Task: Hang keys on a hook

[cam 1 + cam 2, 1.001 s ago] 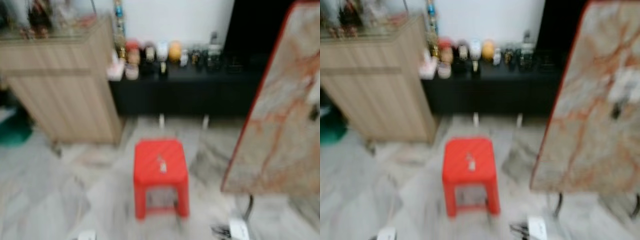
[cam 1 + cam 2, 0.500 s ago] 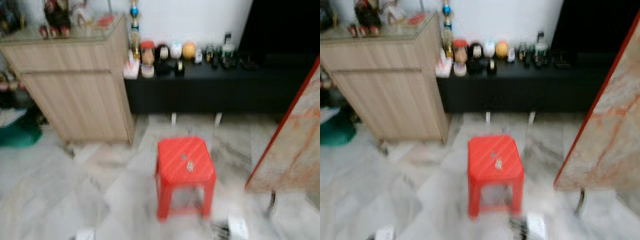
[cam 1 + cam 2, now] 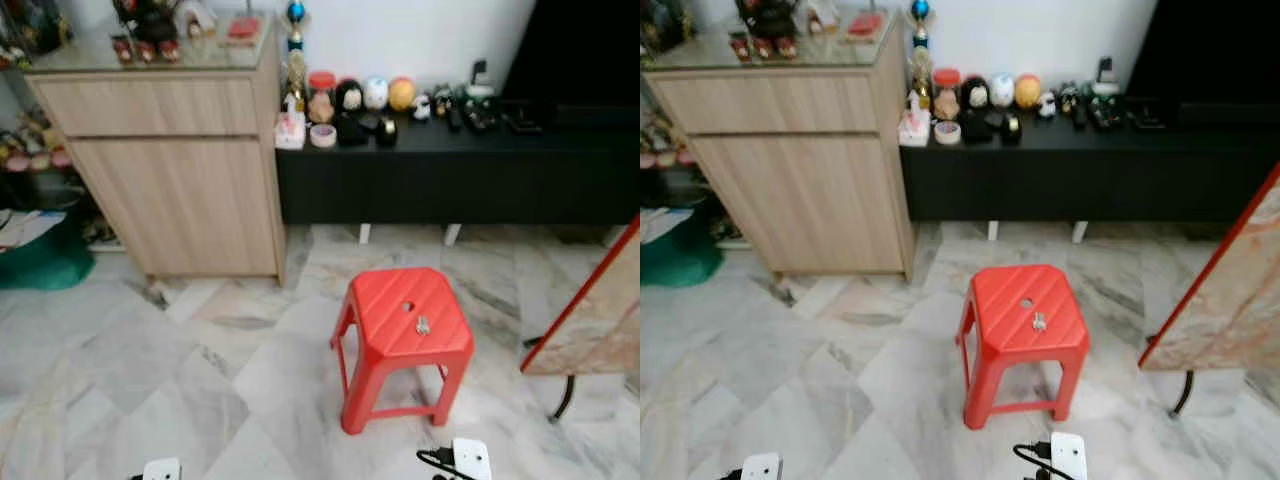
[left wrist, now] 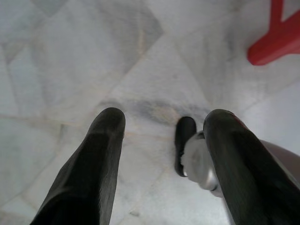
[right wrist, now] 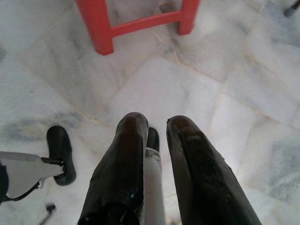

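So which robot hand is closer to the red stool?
Right. The right gripper hangs over the floor just before the red stool; the left gripper hangs farther off, to its left.

My rig: black fingers, silver bodywork.
Left gripper and right gripper each carry two long, rounded, glossy black fingers; silver-grey rounded body parts below.

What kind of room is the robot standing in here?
Most likely a home living room. A low black media cabinet lined with figurines stands against the wall beside a wooden sideboard, and a red plastic stool with keys on its seat stands on the marble floor.
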{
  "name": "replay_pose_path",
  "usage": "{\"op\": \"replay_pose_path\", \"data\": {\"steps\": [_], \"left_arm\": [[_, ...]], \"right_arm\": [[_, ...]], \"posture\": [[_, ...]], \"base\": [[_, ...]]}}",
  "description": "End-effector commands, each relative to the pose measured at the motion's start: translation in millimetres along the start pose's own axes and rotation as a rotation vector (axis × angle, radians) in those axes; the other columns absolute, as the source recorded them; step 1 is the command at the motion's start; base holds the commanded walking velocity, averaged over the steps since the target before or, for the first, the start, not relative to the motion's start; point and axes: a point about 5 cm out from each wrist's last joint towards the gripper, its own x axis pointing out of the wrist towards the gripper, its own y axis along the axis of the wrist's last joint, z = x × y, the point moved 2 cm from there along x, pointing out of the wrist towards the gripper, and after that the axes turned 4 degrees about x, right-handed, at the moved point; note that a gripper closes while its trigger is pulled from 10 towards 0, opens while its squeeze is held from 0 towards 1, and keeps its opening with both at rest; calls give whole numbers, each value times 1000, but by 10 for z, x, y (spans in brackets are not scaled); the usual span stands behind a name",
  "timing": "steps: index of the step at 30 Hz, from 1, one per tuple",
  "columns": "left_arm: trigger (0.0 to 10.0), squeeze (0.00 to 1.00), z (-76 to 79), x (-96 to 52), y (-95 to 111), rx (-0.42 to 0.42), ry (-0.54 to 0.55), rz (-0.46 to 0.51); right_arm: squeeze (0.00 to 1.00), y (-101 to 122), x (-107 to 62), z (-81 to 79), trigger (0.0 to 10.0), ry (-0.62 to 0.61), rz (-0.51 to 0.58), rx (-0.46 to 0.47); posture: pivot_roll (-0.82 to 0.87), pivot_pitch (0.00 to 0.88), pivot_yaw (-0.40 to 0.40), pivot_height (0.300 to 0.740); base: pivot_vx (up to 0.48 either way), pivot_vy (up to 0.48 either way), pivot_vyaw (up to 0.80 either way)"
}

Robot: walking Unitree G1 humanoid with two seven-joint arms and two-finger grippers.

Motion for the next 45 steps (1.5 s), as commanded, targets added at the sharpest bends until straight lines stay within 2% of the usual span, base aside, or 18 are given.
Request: {"op": "replay_pose_path", "data": {"steps": [1, 11, 13, 20, 24, 28, 45], "left_arm": [[10000, 0, 36, -10, -39, 5, -6, -7], [10000, 0, 48, -8, -25, 5, 5, 2], [10000, 0, 50, -6, -21, 6, 2, 3], [10000, 0, 28, -11, -28, 2, 3, 2], [10000, 0, 7, -14, -32, 1, 5, 1], [10000, 0, -4, -15, -32, 2, 4, 1], [10000, 0, 34, -14, -48, -2, 0, -7]], "right_arm": [[0, 45, 4, 31, 10000, -10, 13, 3], [0, 66, 8, 28, 10000, -9, 12, -3], [0, 82, 9, 35, 10000, -17, 19, -33], [0, 106, 9, 66, 10000, -23, 25, -34], [0, 100, 9, 63, 10000, -25, 24, -2], [0, 104, 11, 42, 10000, -15, 22, -41], [0, 107, 13, 17, 10000, -11, 26, -32]], "posture": [[91, 47, -21, 740], [89, 34, -22, 740], [88, 37, -24, 740], [91, 35, -25, 740], [91, 35, -25, 740], [90, 36, -24, 740], [91, 34, -27, 740]], "base": [[0, 0, 0], [98, 0, 0], [246, 0, 0], [247, 0, 675], [247, 0, 0], [247, 0, 0], [246, 0, 0]]}}
